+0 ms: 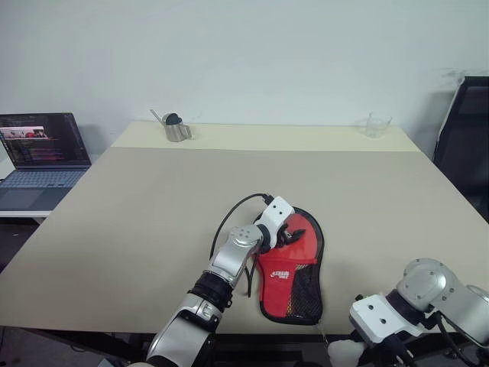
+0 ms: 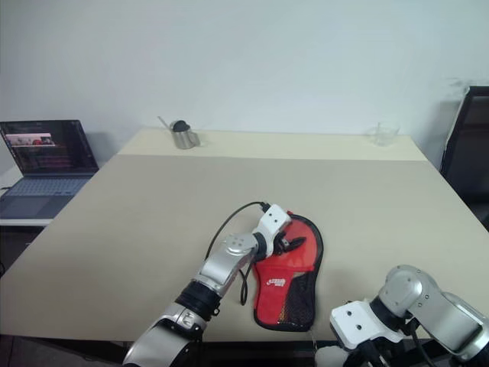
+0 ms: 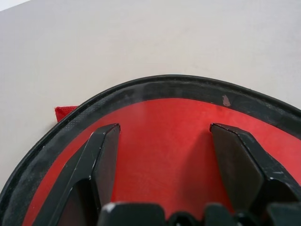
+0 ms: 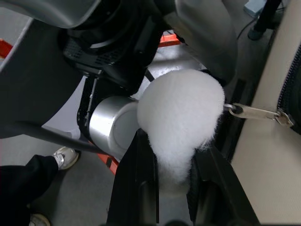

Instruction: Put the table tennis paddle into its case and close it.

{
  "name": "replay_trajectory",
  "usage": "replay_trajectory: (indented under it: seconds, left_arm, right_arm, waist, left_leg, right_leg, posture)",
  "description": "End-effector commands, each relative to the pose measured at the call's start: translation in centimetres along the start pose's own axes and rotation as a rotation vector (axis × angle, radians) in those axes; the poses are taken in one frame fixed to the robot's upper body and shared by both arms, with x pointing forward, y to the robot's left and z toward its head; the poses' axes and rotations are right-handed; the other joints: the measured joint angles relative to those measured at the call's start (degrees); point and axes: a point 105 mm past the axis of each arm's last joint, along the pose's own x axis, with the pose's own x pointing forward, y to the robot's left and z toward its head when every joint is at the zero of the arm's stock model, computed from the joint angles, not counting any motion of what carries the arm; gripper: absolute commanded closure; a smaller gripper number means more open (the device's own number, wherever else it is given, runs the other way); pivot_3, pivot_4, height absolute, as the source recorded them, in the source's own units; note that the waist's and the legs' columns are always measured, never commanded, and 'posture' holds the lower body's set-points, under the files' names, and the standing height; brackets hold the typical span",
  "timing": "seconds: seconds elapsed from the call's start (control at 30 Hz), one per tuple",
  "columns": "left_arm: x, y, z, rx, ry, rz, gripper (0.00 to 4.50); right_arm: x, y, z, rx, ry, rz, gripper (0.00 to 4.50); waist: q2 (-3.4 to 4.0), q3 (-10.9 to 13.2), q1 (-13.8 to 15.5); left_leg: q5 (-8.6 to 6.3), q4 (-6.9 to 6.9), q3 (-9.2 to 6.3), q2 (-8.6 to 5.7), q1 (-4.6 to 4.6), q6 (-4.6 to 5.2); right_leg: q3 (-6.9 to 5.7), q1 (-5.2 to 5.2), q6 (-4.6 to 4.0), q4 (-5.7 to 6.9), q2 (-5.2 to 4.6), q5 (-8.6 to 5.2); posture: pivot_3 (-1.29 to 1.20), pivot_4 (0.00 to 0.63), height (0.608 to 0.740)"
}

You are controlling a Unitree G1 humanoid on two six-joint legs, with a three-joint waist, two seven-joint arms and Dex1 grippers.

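Right now my right claw (image 4: 171, 176) pinches the one fluffy white pompom charm (image 4: 181, 120) just off the near table (image 1: 153, 214) edge. My left claw (image 1: 289, 232), fingers spread, rests on the rounded end of the single red, black-edged, paddle-shaped zip case (image 1: 290, 279), which lies flat near that edge.

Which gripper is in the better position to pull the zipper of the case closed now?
Probably the right gripper: it is shut on the white pompom joined to the zipper pull. The left gripper is open, over the red case.
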Motion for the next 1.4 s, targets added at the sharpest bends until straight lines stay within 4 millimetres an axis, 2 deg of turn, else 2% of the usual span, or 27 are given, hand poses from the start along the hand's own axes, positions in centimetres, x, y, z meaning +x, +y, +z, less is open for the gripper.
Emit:
replay_trajectory:
  seconds: [0.03,0.13,0.3,0.53,0.7,0.77,0.83,0.9,1.0,1.1,1.2,1.3,1.4]
  left_arm:
    - [-0.1,-1.4,-4.6,-0.042,0.165,-0.043,1.16]
    - [-0.1,-1.4,-4.6,-0.042,0.166,-0.045,1.16]
    - [-0.1,-1.3,-4.7,-0.040,0.167,-0.043,1.16]
    - [0.0,-0.9,-4.5,-0.038,0.160,-0.028,1.16]
    - [-0.2,-0.4,-4.5,-0.043,0.156,-0.004,1.16]
    - [-0.4,-0.2,-4.5,-0.046,0.155,0.005,1.16]
    - [-0.5,0.0,-4.6,-0.049,0.155,0.016,1.16]
    - [-0.7,0.2,-4.6,-0.053,0.152,0.027,1.16]
    - [-1.1,0.7,-4.5,-0.053,0.136,0.046,1.16]
    - [-2.3,2.5,-3.8,-0.050,0.100,0.093,1.16]
    - [-4.5,4.8,-2.3,-0.057,0.036,0.121,1.16]
    - [-7.7,6.2,-0.4,-0.043,-0.012,0.082,1.16]
    - [-11.6,6.9,0.9,-0.020,-0.023,0.028,1.16]
  right_arm:
    - [0.7,2.2,0.9,-0.039,-0.040,0.148,4.17]
    - [0.7,2.1,0.9,-0.024,-0.036,0.125,4.17]
    - [-0.3,0.7,0.2,0.027,0.002,0.057,4.17]
    - [-1.8,-0.3,0.0,0.034,-0.001,0.040,1.91]
    - [-4.1,-0.9,-0.4,0.085,-0.037,-0.027,0.10]
    - [-4.9,-1.6,-0.1,0.083,-0.048,-0.075,0.04]
    - [-5.9,-3.3,0.6,0.065,-0.069,-0.156,0.04]
    - [-7.0,-5.9,1.3,0.054,-0.101,-0.242,0.04]
    - [-9.8,-10.7,2.6,0.067,-0.227,-0.445,0.04]
    - [-12.7,-14.3,2.9,0.108,-0.330,-0.655,0.04]
    - [-14.3,-16.3,1.5,0.193,-0.348,-0.763,0.04]
    - [-14.4,-16.7,0.4,0.209,-0.306,-0.748,0.04]
    - [-14.8,-17.0,-0.3,0.199,-0.245,-0.737,0.04]
  waist:
    - [0.02,-0.1,0.0]
    - [0.05,-0.2,0.2]
    - [0.05,-0.3,0.2]
    - [0.04,-0.3,0.1]
    - [0.04,-0.3,0.1]
    - [0.05,-0.3,0.0]
    - [0.04,-0.3,-0.3]
    - [0.05,-0.3,-0.5]
    - [-0.02,-0.2,-1.1]
    - [-0.05,-0.2,-1.3]
    - [-0.04,-0.2,-1.5]
    - [-0.04,-0.1,-1.6]
    - [0.01,0.3,-1.7]
  left_leg:
    - [-0.04,0.00,0.00,-0.01,0.00,0.02]
    - [-0.19,0.00,0.00,-0.02,0.00,0.00]
    - [-0.29,0.07,0.04,-0.05,0.00,0.04]
    - [-0.29,0.11,0.04,-0.04,0.16,0.04]
    - [-0.29,0.11,0.10,-0.04,0.22,0.04]
    - [-0.29,0.11,0.12,-0.03,0.37,0.05]
    - [-0.30,0.10,0.08,0.01,0.53,0.04]
    - [-0.30,0.09,0.04,0.05,0.64,0.05]
    - [-0.29,0.10,-0.02,0.06,0.84,0.05]
    - [-0.29,0.09,-0.03,0.05,0.88,0.05]
    - [-0.30,-0.02,0.02,0.08,0.78,0.04]
    - [-0.30,-0.05,0.14,0.08,0.32,0.04]
    - [-0.30,-0.04,0.24,0.05,0.27,0.03]
  right_leg:
    - [0.00,0.00,0.00,0.00,0.00,-0.05]
    - [0.01,0.03,0.06,0.02,0.00,-0.20]
    - [0.06,0.05,0.12,0.05,0.00,-0.29]
    - [0.05,0.16,0.12,0.12,0.00,-0.29]
    - [0.11,0.21,0.13,0.13,-0.03,-0.29]
    - [0.12,0.34,0.13,0.13,-0.06,-0.29]
    - [0.11,0.49,0.07,0.12,-0.08,-0.32]
    - [0.09,0.56,-0.17,0.13,-0.08,-0.46]
    - [0.09,0.73,-0.18,0.17,-0.07,-0.46]
    - [0.10,0.84,-0.11,0.19,-0.08,-0.42]
    - [0.15,0.76,0.05,0.16,-0.09,-0.32]
    - [0.29,0.09,-0.04,0.40,-0.08,-0.36]
    - [0.41,-0.22,-0.15,0.91,-0.08,-0.52]
  posture:
    - [0.00,0.150,0.740]
    - [0.00,0.150,0.740]
    - [0.00,0.150,0.740]
    - [0.00,0.150,0.740]
    - [0.00,0.150,0.740]
    - [0.00,0.150,0.740]
    - [0.00,0.150,0.740]
    - [0.00,0.150,0.740]
    - [0.00,0.150,0.740]
    - [0.00,0.150,0.740]
    - [0.00,0.150,0.740]
    - [0.00,0.150,0.740]
    - [0.00,0.150,0.740]
